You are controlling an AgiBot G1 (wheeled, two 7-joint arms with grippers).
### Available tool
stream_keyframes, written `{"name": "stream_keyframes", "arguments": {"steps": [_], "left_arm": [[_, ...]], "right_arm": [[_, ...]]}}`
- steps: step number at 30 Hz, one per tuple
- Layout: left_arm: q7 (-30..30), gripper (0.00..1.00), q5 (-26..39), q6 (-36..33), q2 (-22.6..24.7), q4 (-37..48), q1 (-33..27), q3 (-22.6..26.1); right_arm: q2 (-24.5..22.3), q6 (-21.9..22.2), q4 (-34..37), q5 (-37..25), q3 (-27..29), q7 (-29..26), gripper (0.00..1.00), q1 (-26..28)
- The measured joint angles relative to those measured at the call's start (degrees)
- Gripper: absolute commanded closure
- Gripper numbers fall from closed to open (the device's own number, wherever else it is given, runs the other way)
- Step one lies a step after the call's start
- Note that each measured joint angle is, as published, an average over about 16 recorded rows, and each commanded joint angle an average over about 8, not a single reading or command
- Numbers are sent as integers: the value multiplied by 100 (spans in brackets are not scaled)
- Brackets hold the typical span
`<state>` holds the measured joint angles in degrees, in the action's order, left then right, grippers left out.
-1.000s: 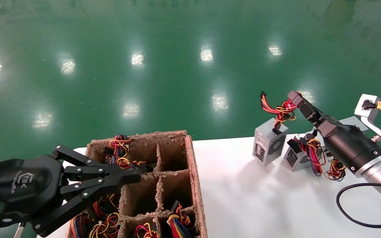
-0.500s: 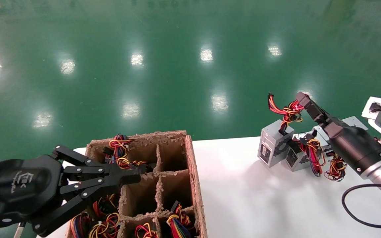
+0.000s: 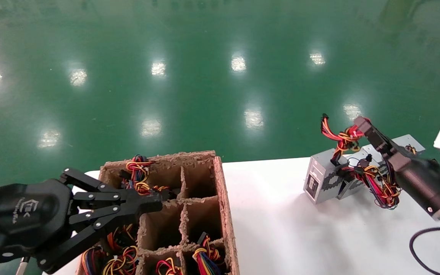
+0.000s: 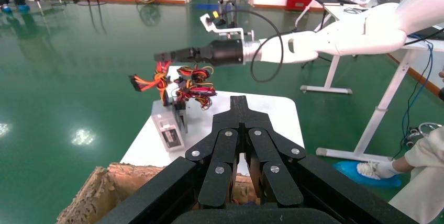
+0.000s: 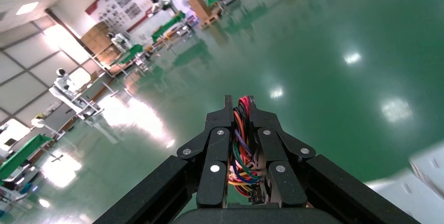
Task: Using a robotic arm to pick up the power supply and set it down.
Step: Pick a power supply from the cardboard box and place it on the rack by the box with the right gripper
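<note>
A white tabletop (image 3: pixel 281 229) stands on a glossy green floor (image 3: pixel 204 76) dotted with reflected ceiling lights.

The right gripper (image 3: pixel 361 125), a black multi-link two-finger claw on a black arm with a silver wrist block, hangs over the table's far right corner. Its fingers are pinched narrow on the red, yellow and black wire bundle (image 3: pixel 342 135) of a small silver-grey metal power supply (image 3: pixel 321 179). The box sits just below the claw's tips and a little to the robot's left, its lower edge at the tabletop; whether it rests fully cannot be told. A second identical power supply (image 3: pixel 351 183) lies directly under the claw, touching the first.

The left gripper (image 3: pixel 155 202), a similar black claw, is parked with fingers closed and empty over a brown cardboard divider box (image 3: pixel 224 198), whose cells below the claw hold more coloured wire bundles.

The right wrist view alone shows the wires (image 5: pixel 242 140) clamped between the fingers, and a distant hall with green workbenches and a wall poster too small to read. The left wrist view alone shows the right arm's white sleeve (image 4: pixel 335 38), a red cabinet and a floor fan.

A white logo (image 3: pixel 23 208) marks the left claw's palm; its lettering is unreadable. The power supply's dark end label (image 3: pixel 312 184) is also illegible.
</note>
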<state>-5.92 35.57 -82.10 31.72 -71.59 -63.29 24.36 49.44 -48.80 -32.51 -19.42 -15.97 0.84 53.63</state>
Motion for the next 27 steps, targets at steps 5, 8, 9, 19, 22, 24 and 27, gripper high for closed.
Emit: {"name": "stream_keyframes", "arguments": {"steps": [5,8,9,19,22,24,27], "left_arm": [[0,100,0,0,0,0,0,0],[0,100,0,0,0,0,0,0],[0,100,0,0,0,0,0,0],[0,100,0,0,0,0,0,0],[0,100,0,0,0,0,0,0],[0,100,0,0,0,0,0,0],[0,100,0,0,0,0,0,0]], "right_arm": [[-18,32,-59,54,50,31,100,-127],[-28,44,-83,85,79,45,100,-184],[-33,45,-91,93,88,52,100,-196],[-106,-6,-94,121,131,95,100,-272],[-135,-44,-83,119,134,105,100,-301],[-158,-71,-80,113,131,109,100,-325],[-197,-105,-86,105,127,108,73,-368]]}}
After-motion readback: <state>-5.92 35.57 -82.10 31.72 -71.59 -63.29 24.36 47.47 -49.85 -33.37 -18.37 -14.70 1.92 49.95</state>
